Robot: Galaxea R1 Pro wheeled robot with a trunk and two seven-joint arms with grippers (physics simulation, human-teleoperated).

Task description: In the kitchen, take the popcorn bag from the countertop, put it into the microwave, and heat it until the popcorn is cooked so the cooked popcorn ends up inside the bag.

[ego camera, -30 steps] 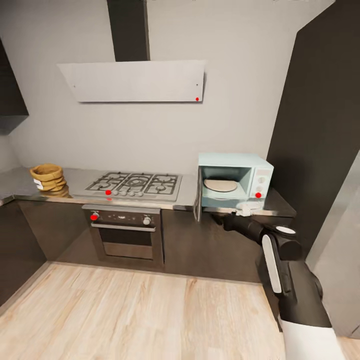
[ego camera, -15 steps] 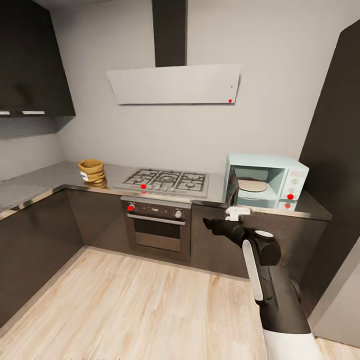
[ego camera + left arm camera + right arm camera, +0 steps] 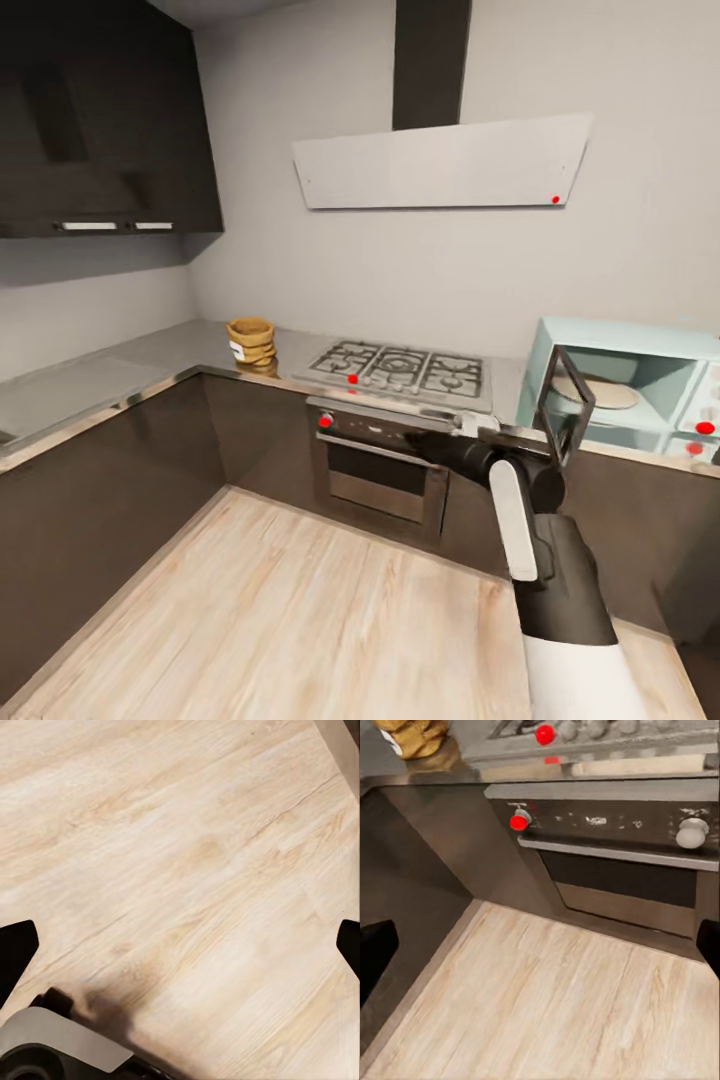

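The tan popcorn bag [image 3: 250, 340] stands upright on the grey countertop [image 3: 120, 375], left of the gas hob; its lower part also shows in the right wrist view [image 3: 412, 733]. At the far right sits the mint-blue microwave [image 3: 640, 345], its dark glass door [image 3: 563, 405] swung open and a round plate inside. My right gripper [image 3: 428, 447] reaches out in front of the oven, open and holding nothing, its fingertips [image 3: 375, 952] wide apart. My left gripper [image 3: 180, 949] hangs open over the wood floor. No popcorn pieces can be seen.
A black oven [image 3: 385, 470] with a steel bar handle sits under the gas hob [image 3: 400, 368], with a grey hood [image 3: 440, 160] above. Dark cabinets [image 3: 110, 470] form the corner at left. Light wood floor [image 3: 300, 610] spreads in front.
The whole view has swung left: the microwave now sits at the right edge and the bag nearer the middle. My right arm keeps its stretched-out pose.
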